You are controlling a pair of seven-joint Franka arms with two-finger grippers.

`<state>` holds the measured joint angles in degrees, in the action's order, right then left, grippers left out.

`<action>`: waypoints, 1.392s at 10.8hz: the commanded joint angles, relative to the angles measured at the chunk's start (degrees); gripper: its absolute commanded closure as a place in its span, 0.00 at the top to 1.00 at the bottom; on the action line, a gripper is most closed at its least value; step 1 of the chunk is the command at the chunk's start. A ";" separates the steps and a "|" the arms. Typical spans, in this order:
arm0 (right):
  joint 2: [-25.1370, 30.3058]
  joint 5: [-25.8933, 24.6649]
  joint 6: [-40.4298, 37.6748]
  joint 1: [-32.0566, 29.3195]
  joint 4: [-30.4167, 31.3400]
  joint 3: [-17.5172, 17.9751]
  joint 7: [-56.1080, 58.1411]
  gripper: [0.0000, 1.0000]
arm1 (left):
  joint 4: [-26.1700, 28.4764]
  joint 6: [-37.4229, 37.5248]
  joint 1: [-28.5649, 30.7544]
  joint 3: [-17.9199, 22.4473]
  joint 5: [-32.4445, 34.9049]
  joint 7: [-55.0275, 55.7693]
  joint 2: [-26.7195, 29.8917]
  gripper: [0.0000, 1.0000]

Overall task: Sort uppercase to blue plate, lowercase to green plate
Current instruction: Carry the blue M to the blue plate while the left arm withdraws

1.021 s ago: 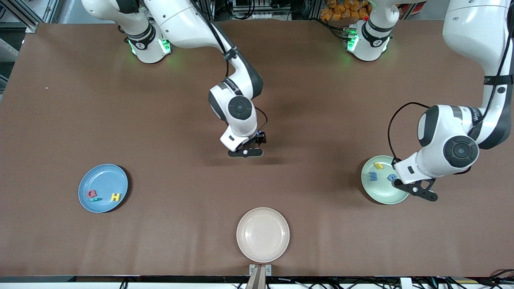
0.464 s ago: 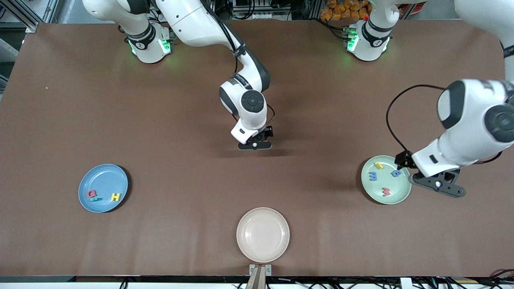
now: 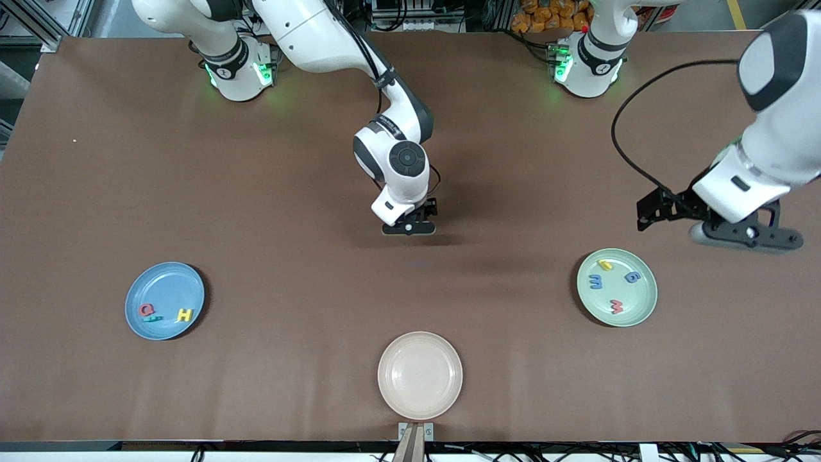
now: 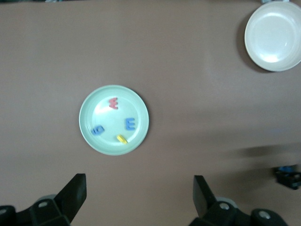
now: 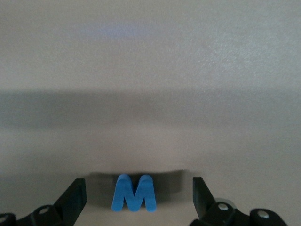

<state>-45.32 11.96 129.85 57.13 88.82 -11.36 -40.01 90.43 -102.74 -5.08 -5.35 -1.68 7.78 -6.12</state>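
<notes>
Having just dropped the red w point(image 3: 616, 306) into the green plate point(image 3: 646, 296), the left claw point(image 3: 744, 236) is lifting away wide open and empty, while the right claw point(image 3: 409, 228), open, is straddling the blue M point(image 5: 134, 193) mid-counter, the last uppercase bound for the blue plate point(image 3: 164, 279).

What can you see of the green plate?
The green plate is round, shallow and pale mint, with a raised rim and a smooth, glossy look. It lies flat on the brown table toward the left arm's end. Four small foam letters lie in it, apart from each other: a red w, a blue a, a blue m and a yellow letter. No gripper touches it.
</notes>
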 commanded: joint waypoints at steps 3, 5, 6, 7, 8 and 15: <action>0.85 -0.89 3.72 0.79 2.49 0.02 -1.65 1.00 | 1.16 4.90 -0.80 1.74 -0.43 6.19 4.97 1.00; 0.85 -0.89 5.59 0.79 3.29 0.02 -1.65 0.11 | 1.24 7.45 -2.81 4.45 3.15 5.84 6.73 1.00; 0.85 -0.89 5.59 0.79 3.29 0.02 -1.65 0.00 | 1.16 8.43 -3.43 4.99 3.96 5.67 7.09 1.00; 0.85 -0.89 5.59 0.79 3.29 0.02 -1.65 0.00 | 1.15 8.44 -3.44 4.91 4.05 5.66 7.35 1.00; 1.11 -0.89 5.59 0.79 3.98 0.02 -1.65 0.00 | 0.89 8.44 -3.53 4.91 4.05 5.40 7.27 1.00; 7.34 -1.41 2.87 -4.11 5.22 -0.24 3.85 0.00 | 0.63 10.19 -3.00 4.47 3.79 4.52 6.83 1.00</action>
<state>-42.43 11.87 134.01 56.15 91.34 -12.12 -39.11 90.95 -93.54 -7.80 -1.08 1.02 12.73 0.10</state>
